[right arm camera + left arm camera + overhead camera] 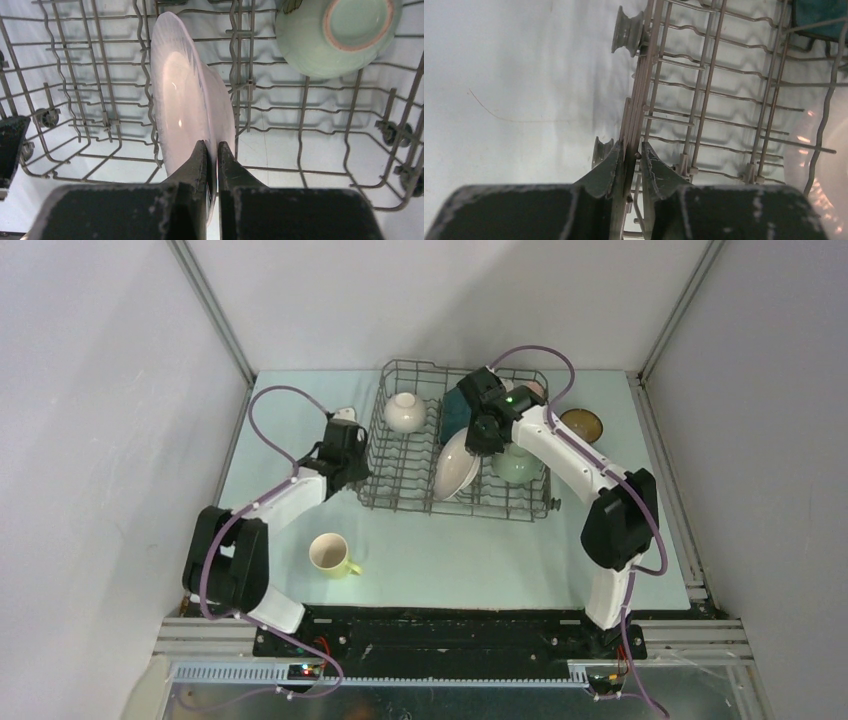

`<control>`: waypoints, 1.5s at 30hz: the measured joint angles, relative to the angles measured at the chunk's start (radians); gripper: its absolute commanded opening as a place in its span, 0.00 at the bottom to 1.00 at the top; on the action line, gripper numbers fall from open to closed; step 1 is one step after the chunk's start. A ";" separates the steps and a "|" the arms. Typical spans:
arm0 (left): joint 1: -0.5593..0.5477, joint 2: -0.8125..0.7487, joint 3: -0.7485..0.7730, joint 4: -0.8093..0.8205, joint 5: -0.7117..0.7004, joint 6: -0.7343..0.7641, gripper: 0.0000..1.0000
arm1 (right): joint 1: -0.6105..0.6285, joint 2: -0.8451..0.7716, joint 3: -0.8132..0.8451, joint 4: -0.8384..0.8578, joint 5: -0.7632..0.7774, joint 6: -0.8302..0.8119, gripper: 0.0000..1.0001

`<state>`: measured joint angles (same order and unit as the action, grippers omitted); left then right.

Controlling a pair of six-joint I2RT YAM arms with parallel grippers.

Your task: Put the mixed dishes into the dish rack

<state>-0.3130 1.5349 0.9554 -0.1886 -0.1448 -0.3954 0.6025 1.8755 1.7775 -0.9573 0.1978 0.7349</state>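
Right wrist view: the right tool (212,146) is pinched shut on the rim of the white round plate (185,100), tilted among the tines of the dish rack (302,115); released off-slot, it could fall against the pale green bowl (335,35) beside it. The left tool (631,150) narrowly straddles the rack's side wall, clamped or not I cannot tell. A white bowl (404,411) and dark teal square plate (455,412) also stand inside.
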 measured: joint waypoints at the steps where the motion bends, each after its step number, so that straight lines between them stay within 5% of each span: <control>1: -0.013 -0.014 -0.015 0.002 -0.011 -0.005 0.00 | -0.001 0.004 0.000 -0.002 0.000 0.004 0.00; 25: -0.068 -0.081 -0.104 0.023 -0.003 -0.049 0.00 | 0.079 0.121 0.102 -0.020 0.098 -0.084 0.02; 27: -0.068 -0.082 -0.105 0.024 -0.002 -0.049 0.00 | 0.079 0.122 0.102 -0.020 0.099 -0.084 0.12; 30: -0.068 -0.087 -0.111 0.031 -0.001 -0.049 0.00 | 0.076 0.121 0.099 -0.005 0.092 -0.076 0.73; 31: -0.068 -0.089 -0.111 0.031 0.001 -0.049 0.00 | 0.072 0.122 0.093 0.019 0.069 -0.062 0.84; 37: -0.076 -0.112 -0.125 0.023 0.022 -0.057 0.07 | 0.064 0.124 0.029 0.100 -0.011 -0.056 0.99; 42: -0.084 -0.122 -0.125 0.008 0.026 -0.060 0.21 | 0.050 0.100 -0.017 0.127 -0.048 -0.055 0.99; 44: -0.086 -0.126 -0.125 0.000 0.026 -0.061 0.33 | 0.046 0.075 -0.029 0.129 -0.050 -0.058 1.00; 45: -0.086 -0.129 -0.125 -0.003 0.029 -0.065 0.49 | 0.044 0.060 -0.032 0.128 -0.050 -0.062 1.00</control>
<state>-0.3992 1.4055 0.8303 -0.1921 -0.1158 -0.4603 0.6468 1.9350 1.7451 -0.8291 0.1482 0.6727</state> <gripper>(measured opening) 0.245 0.993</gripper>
